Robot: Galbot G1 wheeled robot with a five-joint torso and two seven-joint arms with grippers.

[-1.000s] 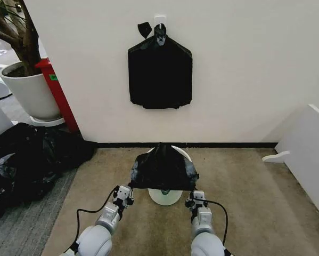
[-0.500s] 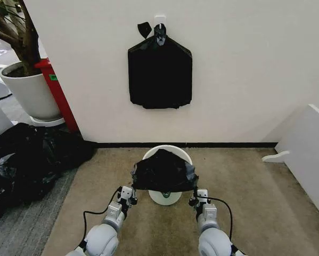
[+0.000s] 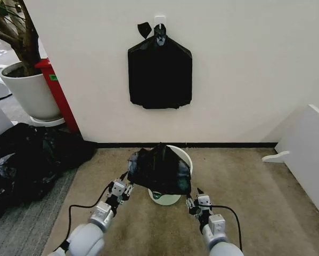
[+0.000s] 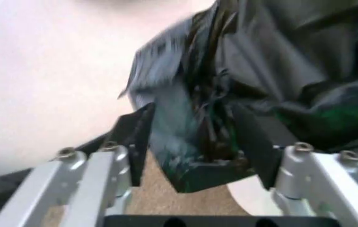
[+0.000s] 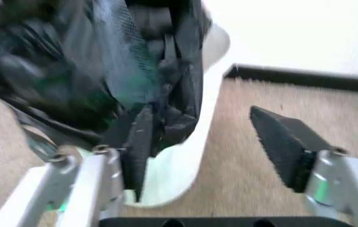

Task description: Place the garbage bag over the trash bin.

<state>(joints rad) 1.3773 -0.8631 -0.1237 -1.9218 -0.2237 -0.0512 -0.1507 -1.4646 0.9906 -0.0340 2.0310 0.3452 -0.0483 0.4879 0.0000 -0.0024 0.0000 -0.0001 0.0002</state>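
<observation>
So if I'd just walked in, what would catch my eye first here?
Probably the glossy black garbage bag draped over the small cream trash bin on the carpet by the wall, with the left gripper at its left edge and the right gripper open just off its right corner. Next, the flat black bundle hanging on the wall above, and the heap of black plastic on the floor to the left, below a potted tree.
</observation>
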